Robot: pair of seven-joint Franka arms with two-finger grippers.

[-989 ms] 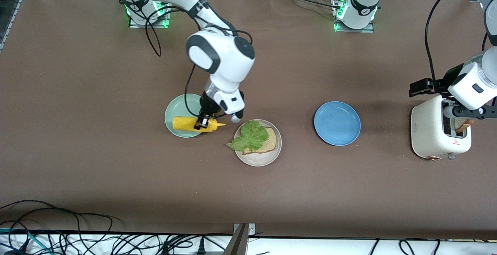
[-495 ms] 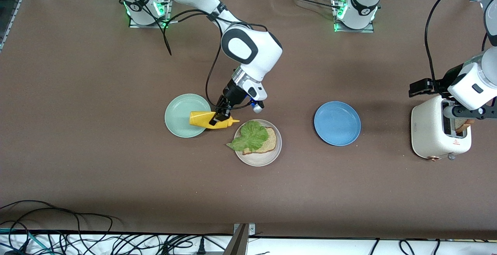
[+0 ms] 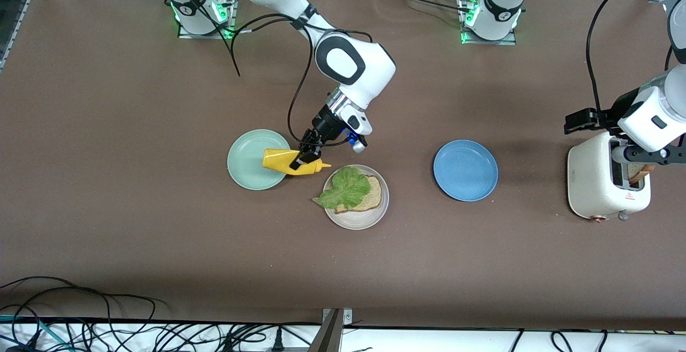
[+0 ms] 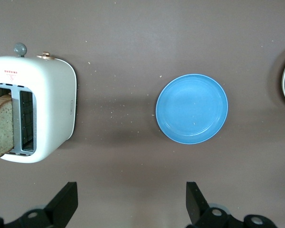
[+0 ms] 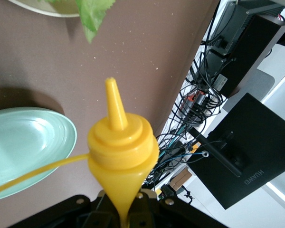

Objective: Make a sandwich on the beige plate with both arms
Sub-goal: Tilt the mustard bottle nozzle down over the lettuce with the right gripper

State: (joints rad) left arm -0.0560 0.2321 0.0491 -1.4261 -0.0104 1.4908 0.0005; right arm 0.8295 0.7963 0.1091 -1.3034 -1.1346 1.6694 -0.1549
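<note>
Right gripper [image 3: 303,158] fingers pinch yellow bottle [image 3: 292,162], nozzle toward beige plate [image 3: 356,219] just beside, holding bread slice [image 3: 372,195] and lettuce leaf [image 3: 345,187] | left gripper [image 4: 132,209] fingers spread over toaster [image 3: 600,183] | brown table [image 3: 134,207], mint plate [image 3: 249,162] under bottle, blue plate [image 3: 465,170] between grippers

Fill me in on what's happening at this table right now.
The right gripper is shut on a yellow squeeze bottle, holding it over the edge of the mint-green plate, nozzle toward the beige plate. That plate holds a bread slice with a lettuce leaf on top. The left gripper hangs open over the table by the toaster, where a second slice sticks up. The blue plate sits between.
</note>
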